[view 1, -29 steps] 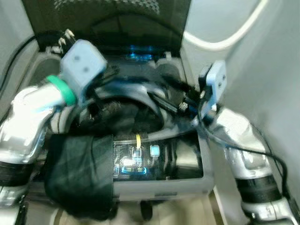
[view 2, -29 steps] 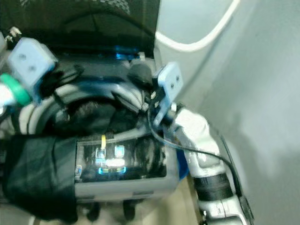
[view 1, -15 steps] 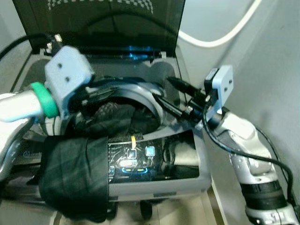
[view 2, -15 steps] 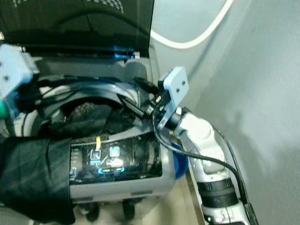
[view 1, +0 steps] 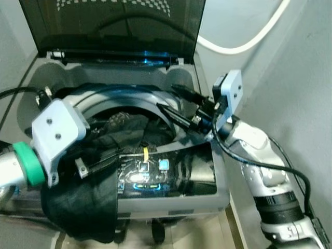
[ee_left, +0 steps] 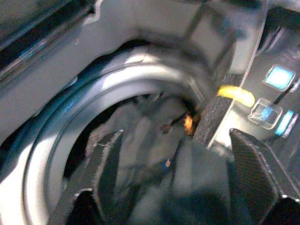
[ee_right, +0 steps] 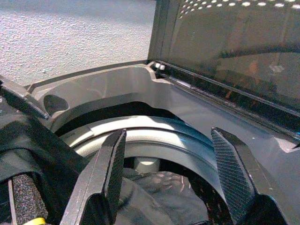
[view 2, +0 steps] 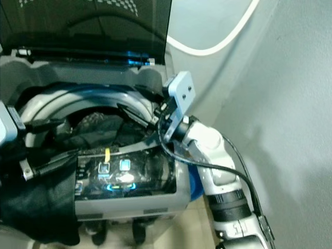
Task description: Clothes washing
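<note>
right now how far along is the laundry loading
Done: the washer lid is up and dark clothes lie in the drum. In hand: both open claws, left claw and right claw, hover at the drum rim. Left: a dark garment draped over the front edge needs pushing in, and the lid needs closing.

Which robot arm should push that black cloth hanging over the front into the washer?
Probably the left. The left gripper sits right at the black cloth draped over the washer front; the right gripper is open at the far rim.
</note>
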Available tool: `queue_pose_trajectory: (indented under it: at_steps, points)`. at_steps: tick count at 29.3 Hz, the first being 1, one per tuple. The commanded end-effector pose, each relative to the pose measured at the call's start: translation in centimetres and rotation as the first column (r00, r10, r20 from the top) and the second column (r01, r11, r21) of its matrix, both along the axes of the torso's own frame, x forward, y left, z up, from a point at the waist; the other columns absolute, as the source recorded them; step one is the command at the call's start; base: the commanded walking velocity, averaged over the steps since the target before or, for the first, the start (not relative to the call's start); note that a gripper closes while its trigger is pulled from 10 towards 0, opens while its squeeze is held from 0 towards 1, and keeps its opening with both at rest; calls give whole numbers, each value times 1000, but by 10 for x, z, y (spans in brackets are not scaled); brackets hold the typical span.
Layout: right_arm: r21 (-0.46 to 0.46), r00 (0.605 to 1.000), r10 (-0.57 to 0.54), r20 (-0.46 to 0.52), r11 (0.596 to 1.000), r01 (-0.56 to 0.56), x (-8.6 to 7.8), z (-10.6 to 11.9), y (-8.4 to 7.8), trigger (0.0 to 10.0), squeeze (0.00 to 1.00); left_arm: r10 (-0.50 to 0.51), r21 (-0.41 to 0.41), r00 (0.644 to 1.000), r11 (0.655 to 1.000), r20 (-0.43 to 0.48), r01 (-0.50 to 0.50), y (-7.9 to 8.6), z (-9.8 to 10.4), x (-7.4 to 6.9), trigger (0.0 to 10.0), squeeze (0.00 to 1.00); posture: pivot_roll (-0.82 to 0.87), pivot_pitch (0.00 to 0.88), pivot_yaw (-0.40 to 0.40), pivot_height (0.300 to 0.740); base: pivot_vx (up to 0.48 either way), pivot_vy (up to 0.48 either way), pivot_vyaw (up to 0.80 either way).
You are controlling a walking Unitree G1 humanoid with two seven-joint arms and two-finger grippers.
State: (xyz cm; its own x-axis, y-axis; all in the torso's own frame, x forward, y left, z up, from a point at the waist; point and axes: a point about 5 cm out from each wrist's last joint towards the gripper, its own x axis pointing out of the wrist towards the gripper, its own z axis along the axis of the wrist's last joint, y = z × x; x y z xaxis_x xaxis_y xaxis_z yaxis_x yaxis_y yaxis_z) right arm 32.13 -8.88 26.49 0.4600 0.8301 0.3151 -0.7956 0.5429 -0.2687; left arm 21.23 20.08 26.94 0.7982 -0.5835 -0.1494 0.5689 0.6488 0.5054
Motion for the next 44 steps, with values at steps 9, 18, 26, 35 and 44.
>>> queue_pose_trajectory:
  at_steps: [9,18,26,35,44]
  points:
    - [-21,1000,-2,8,1000,2,1,-1,-2,10000,0,55,41,996,998,-70,-52,3,-11,-4,10000,831,245,149,-39,740,0,0,0]
    - [-19,1000,-11,13,1000,11,2,-2,-4,10000,0,84,-4,984,996,-154,-86,5,-19,-9,10000,0,241,151,-33,740,0,0,0]
    - [-17,1000,-12,15,1000,12,3,-2,-4,10000,0,106,-58,969,991,-222,-122,10,-33,-7,4784,0,237,149,-27,740,0,0,0]
    - [-16,1000,-15,17,1000,16,2,-2,-4,10000,0,131,-39,969,989,-211,-142,12,-33,-1,0,0,230,152,-22,740,0,0,0]
    - [-14,1000,-17,18,1000,18,1,-2,-4,10000,0,142,-69,976,986,-164,-155,14,-26,8,0,0,224,147,-18,740,0,0,0]
